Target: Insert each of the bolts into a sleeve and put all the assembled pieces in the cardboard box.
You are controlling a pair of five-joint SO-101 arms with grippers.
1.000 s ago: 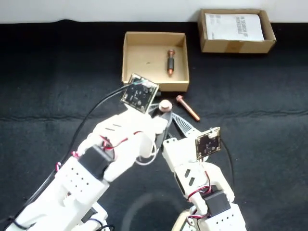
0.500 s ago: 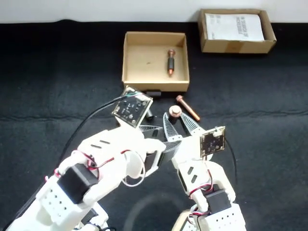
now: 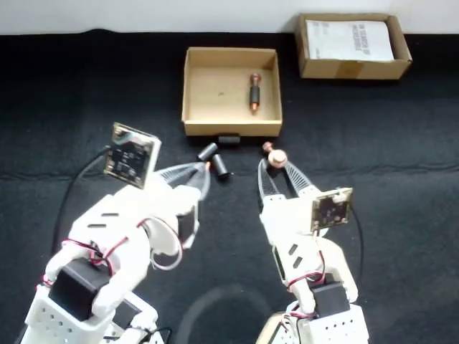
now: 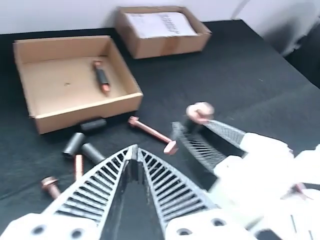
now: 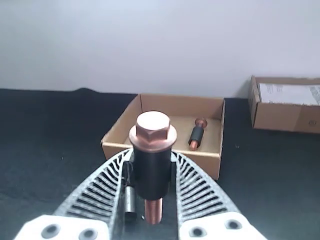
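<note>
Right wrist view: sleeved bolt (image 5: 151, 162) stands upright, clamped in right hand (image 5: 151, 156).

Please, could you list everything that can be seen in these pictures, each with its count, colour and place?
table: one, black covering.
cardboard box: one, brown, open, far middle.
boxed assembled piece: one, copper bolt in a black sleeve, lying in the cardboard box, right part.
held assembled piece: one, copper bolt in a black sleeve, upright.
loose sleeves: three, black, before the box front.
loose bolts: copper, one before the box; apparently two more beside the sleeves.
second box: one, brown, far right, holding white paper.
left gripper: white, grey fingers, shut, empty, near the sleeves.
right gripper: shut on the held assembled piece.
</note>
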